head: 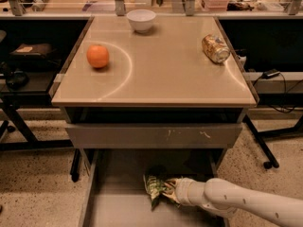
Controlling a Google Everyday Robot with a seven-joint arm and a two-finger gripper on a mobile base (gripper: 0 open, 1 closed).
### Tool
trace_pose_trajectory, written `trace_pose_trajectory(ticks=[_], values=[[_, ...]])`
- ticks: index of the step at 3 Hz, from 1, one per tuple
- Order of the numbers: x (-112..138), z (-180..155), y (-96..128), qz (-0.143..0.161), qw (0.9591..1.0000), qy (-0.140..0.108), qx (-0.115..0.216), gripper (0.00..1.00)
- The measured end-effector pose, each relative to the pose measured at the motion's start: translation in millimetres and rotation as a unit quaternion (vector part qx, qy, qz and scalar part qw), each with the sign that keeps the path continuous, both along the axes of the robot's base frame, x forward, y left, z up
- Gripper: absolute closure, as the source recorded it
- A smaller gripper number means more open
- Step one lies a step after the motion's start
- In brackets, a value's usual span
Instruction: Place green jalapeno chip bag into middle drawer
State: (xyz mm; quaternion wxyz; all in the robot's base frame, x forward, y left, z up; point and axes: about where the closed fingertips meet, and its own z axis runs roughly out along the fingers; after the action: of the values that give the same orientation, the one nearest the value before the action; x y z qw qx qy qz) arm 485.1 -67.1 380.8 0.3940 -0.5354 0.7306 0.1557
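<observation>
Inside the open middle drawer (113, 207): green jalapeno chip bag (154, 187), clasped by claw (169, 191); white arm extended leftward from lower right.

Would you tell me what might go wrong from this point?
The gripper holds the green jalapeno chip bag by one end over the middle drawer; it may slip early or cling on release. The gripper sits below and in front of the grey drawer front, so lifting toward it could strike it.
</observation>
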Motion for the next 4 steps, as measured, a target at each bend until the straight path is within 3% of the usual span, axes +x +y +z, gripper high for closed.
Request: trace_pose_trajectory(ticks=[4], values=[[-0.1,-3.6,1.5,0.000,1.0000,0.002,0.002,0.12]])
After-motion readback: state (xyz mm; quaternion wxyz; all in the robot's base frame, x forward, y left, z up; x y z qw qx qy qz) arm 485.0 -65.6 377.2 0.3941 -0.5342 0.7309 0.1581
